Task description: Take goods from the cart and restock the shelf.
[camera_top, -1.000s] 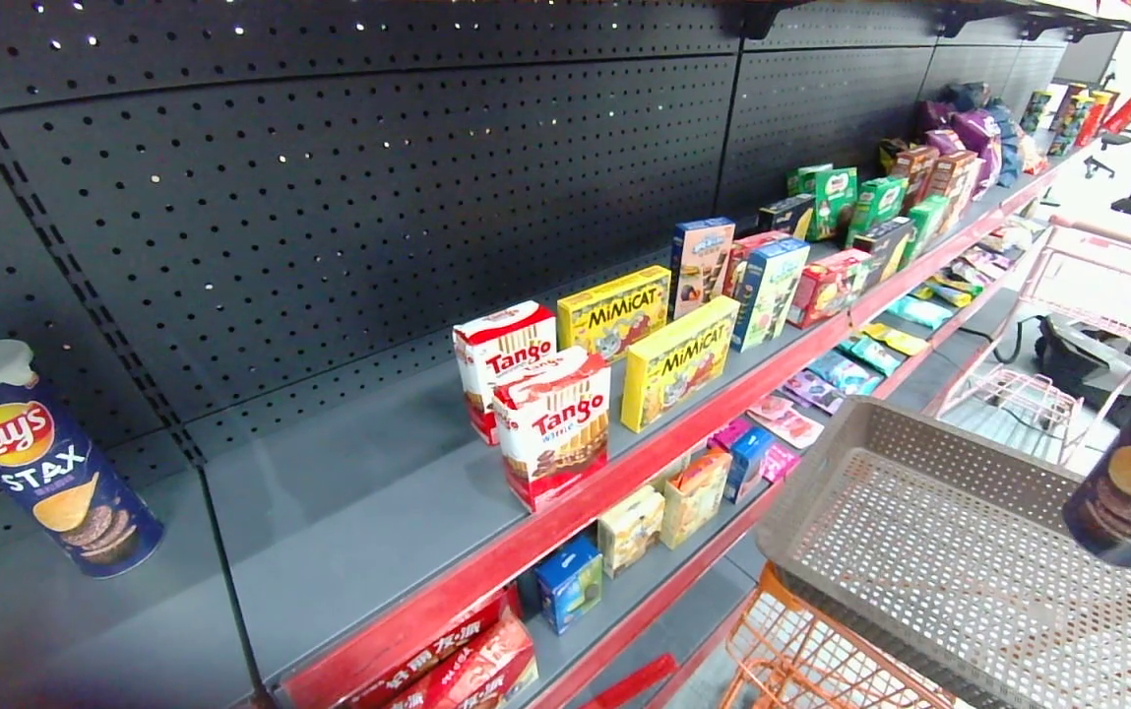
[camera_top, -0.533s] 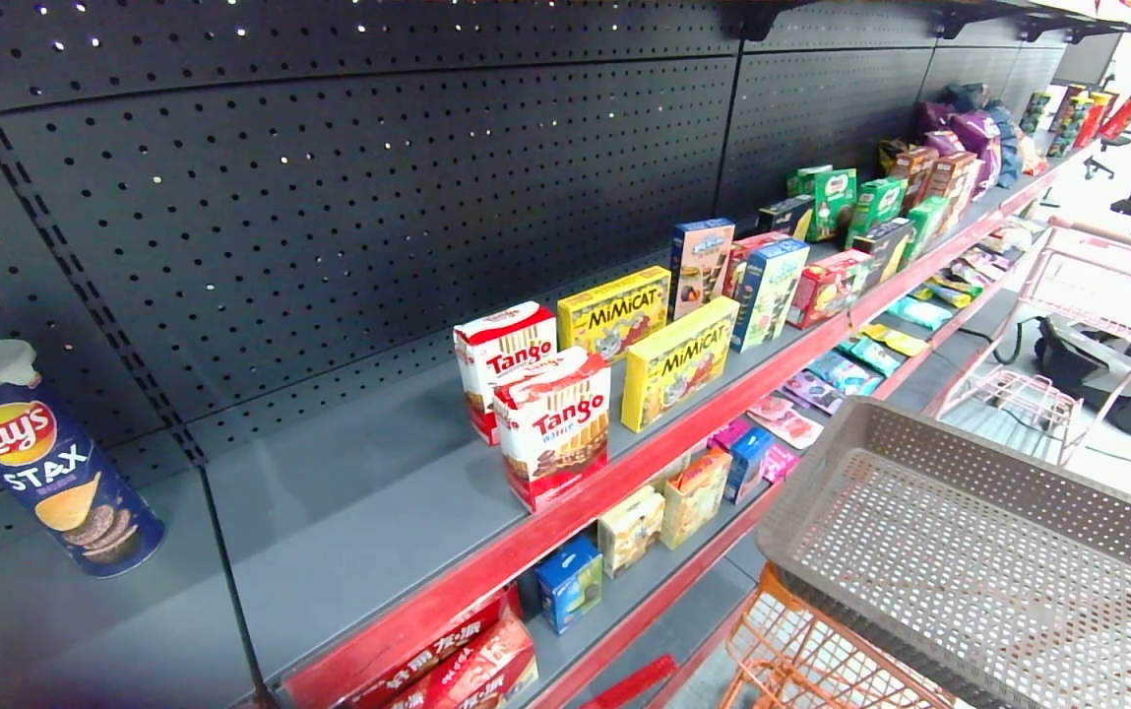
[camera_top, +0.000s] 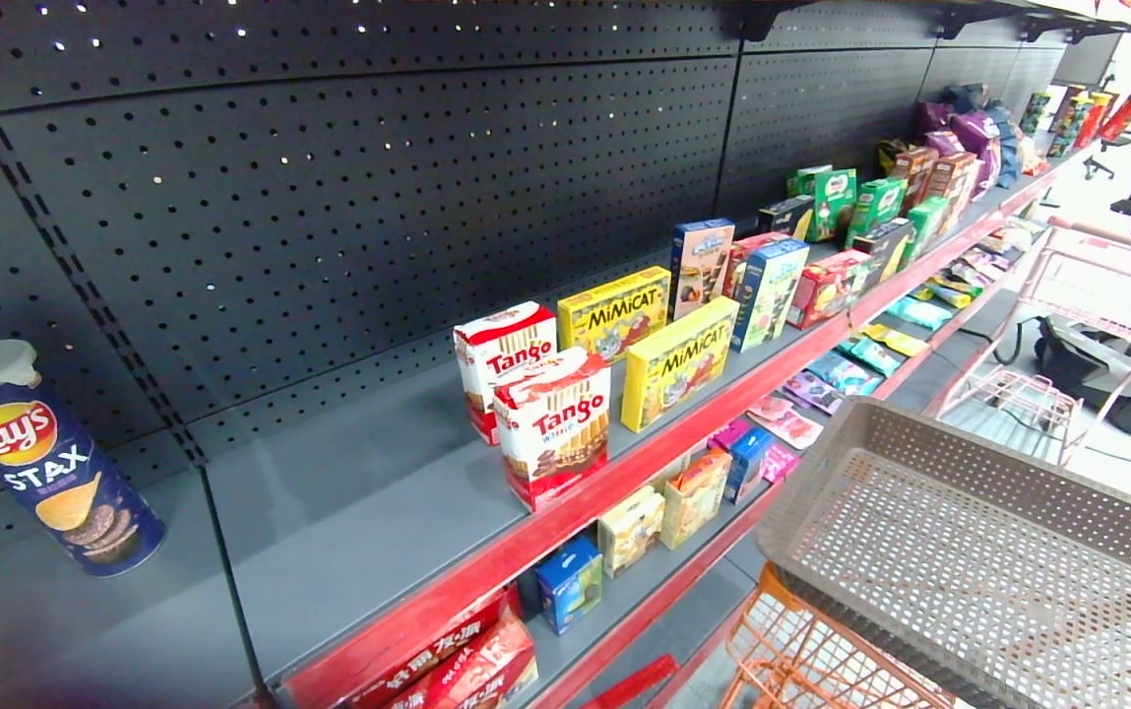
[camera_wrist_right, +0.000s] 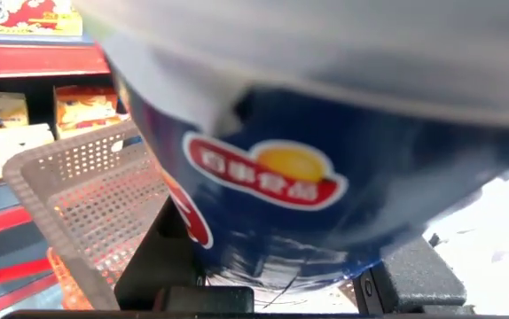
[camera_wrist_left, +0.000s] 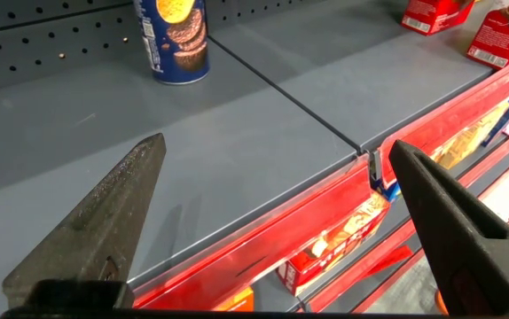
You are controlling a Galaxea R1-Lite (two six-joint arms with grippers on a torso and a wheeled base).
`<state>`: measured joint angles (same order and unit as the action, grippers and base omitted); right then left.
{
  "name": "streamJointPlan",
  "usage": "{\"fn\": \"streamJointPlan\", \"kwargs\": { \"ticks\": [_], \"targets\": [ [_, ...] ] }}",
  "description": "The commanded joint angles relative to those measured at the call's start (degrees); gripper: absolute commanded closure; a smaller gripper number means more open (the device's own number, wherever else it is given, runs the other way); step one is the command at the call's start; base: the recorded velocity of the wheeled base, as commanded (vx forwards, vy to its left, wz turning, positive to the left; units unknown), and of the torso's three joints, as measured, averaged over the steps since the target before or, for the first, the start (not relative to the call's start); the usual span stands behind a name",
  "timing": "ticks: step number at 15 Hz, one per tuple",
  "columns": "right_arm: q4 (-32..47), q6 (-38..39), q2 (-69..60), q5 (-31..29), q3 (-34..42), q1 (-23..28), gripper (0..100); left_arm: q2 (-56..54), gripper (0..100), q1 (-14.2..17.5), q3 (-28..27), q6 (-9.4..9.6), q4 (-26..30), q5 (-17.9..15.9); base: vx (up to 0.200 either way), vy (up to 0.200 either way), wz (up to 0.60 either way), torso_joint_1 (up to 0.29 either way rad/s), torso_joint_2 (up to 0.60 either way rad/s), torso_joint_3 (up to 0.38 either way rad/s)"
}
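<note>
- Shelf deck (camera_top: 348,512): smooth, matt grey painted metal.
- Back panel (camera_top: 329,197) behind the shelf deck: matt black perforated metal.
- Chip can (camera_top: 53,473) on the shelf deck: glossy printed wrap.
- Boxes (camera_top: 555,423) on the shelf deck: glossy cardboard.
- Basket (camera_top: 969,551) beside the shelf deck: matt perforated plastic.

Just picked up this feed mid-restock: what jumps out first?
A blue chip can sits clamped in the right gripper, near the grey basket. A matching can stands alone at the left of the shelf, a bare grey stretch between it and the red-and-white wafer boxes. The open left gripper hangs over that shelf.
</note>
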<state>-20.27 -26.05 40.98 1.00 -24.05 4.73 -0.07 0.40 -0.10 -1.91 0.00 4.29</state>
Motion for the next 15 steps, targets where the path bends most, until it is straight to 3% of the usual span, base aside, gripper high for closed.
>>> {"fn": "streamJointPlan", "kwargs": {
  "ticks": [1,4,7,15],
  "targets": [
    [-0.12,-0.84,-1.61,0.06,0.32,-0.16,100,0.07,0,0.04,0.01,-0.02,0.0,0.02,0.0,0.0,0.0,0.0,0.0,0.0],
    [-0.03,-2.6,-3.28,0.49,0.32,-0.6,100,0.07,0,0.04,0.1,0.16,0.0,-0.16,0.0,0.0,0.0,0.0,0.0,0.0],
    [0.06,-2.69,-4.77,0.58,0.59,-0.69,100,0.07,0,0.04,0.1,0.16,0.0,-0.16,0.0,0.0,0.6,0.002,0.0,0.001],
    [0.06,-2.69,-7.94,0.67,3.84,-0.69,100,0.07,0,0.04,0.1,0.33,0.0,-0.34,0.0,0.0,0.0,0.0,0.0,0.0]
  ]
}}
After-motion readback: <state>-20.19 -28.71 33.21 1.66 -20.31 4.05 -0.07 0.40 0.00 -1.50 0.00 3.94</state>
